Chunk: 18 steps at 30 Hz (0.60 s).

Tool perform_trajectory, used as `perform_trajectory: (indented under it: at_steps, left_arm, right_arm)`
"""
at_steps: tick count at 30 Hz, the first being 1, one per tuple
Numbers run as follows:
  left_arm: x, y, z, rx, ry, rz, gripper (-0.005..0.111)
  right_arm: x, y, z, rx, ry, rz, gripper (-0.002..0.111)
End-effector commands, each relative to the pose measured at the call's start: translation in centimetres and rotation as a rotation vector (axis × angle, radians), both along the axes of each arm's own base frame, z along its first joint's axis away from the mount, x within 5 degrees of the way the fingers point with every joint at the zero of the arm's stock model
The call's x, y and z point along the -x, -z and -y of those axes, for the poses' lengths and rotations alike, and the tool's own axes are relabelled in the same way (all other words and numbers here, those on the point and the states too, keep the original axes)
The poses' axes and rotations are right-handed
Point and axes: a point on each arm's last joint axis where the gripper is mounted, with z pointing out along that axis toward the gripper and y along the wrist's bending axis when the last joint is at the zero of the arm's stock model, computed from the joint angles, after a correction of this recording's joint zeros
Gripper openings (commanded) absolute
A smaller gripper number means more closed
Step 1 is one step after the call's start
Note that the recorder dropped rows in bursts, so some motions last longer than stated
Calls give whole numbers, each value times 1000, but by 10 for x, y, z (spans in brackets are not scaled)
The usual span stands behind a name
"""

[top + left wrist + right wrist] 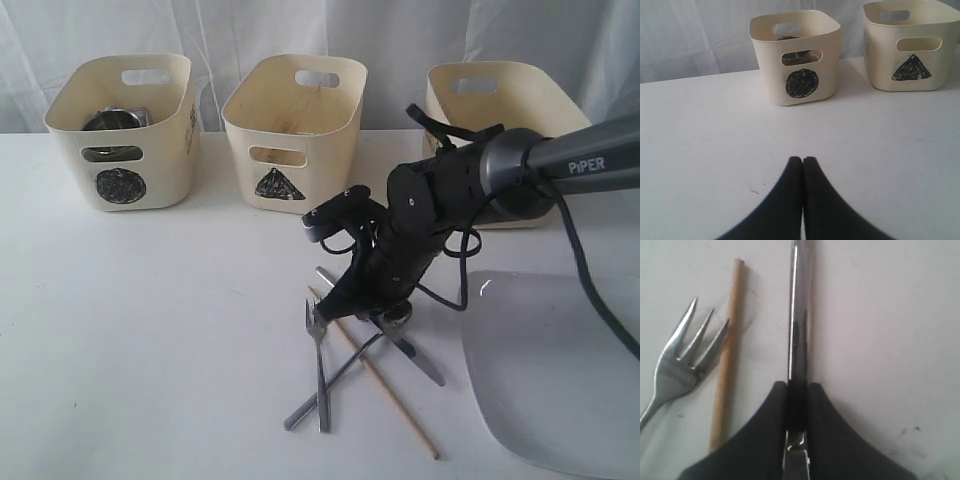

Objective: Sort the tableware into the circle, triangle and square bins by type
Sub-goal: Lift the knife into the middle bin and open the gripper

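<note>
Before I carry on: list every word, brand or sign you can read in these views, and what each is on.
"PiPER": on the grey forearm of the right arm.
Scribbled black circle, no words: front of the circle bin.
Scribbled black triangle, no words: front of the triangle bin.
Dark marks on the circle bin's side: too blurred to read.
Third bin: its front is hidden behind the arm, so no sign can be seen.

The right arm point(560, 160) covers the front of the third bin point(500, 85), so its mark cannot be read. The white plate point(560, 380) runs off the exterior view's right and bottom edges. Inside the circle bin point(75, 165) a dark round bowl or pan and a silvery metal item show. The right claw point(390, 315) hides the middle of the knife point(425, 365). The handle of the fork point(677, 370) leaves the right wrist view.
</note>
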Motion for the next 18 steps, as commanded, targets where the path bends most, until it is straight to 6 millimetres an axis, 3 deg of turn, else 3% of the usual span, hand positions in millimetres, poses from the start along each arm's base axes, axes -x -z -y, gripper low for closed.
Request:
perform_trajectory:
  at_steps: [1, 8, 13, 18]
  left_arm:
    - [0, 1, 0, 6, 3, 1, 0]
    - [0, 1, 0, 6, 3, 1, 0]
    - [0, 1, 0, 6, 3, 1, 0]
    - [0, 1, 0, 6, 3, 1, 0]
  right_arm:
    - [3, -29, -3, -115, 92, 43, 0]
    - [13, -86, -3, -401, 280, 198, 0]
    - [16, -121, 15, -561, 440, 430, 0]
    - [-4, -154, 37, -695, 613, 685, 0]
